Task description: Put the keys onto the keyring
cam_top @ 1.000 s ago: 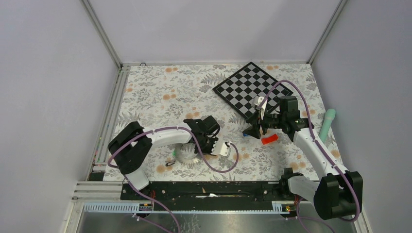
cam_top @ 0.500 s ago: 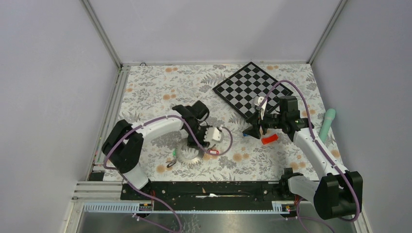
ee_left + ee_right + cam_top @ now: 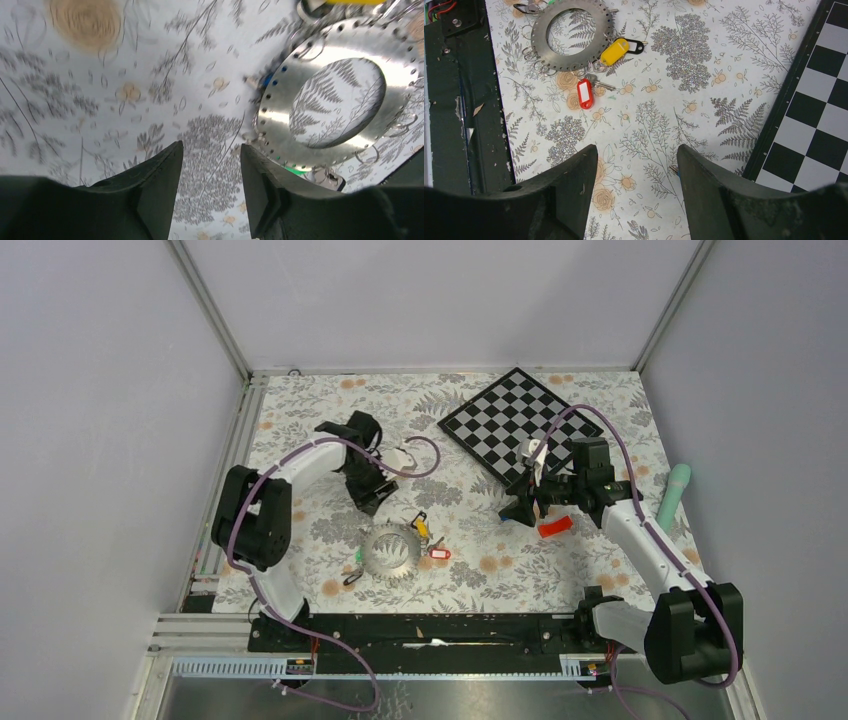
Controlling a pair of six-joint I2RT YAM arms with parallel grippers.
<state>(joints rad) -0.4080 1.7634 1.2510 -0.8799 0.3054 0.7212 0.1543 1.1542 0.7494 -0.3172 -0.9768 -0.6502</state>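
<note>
Top view first: the keyring lies flat on the floral table near the front edge. The yellow key, red key and green key are bunched around its rim. The left gripper hangs behind the ring, apart from it. The right gripper is over by the chequered board, with the blue key just beside its tips and the red block near that.

Left wrist view: the fingers stand apart with nothing but tablecloth between them. The keyring sits off to the right, with its little rim holes easy to see.

Right wrist view: these fingers are spread too, and empty. The keyring is well away at the upper left. The red key lies just beside it, though it's hard to tell whether that one is actually hooked on.

The blue key looks like the next job for the right arm. It's probably best pinched by the plastic tag, so the key's small loop stays free to thread. A rim hole on the side away from the crowd of tags would be the easy target. The ring will likely skate on that cloth, so the left gripper could press down on the far rim to pin it. The right arm should also watch out for the red block, which is close enough to get nudged.
</note>
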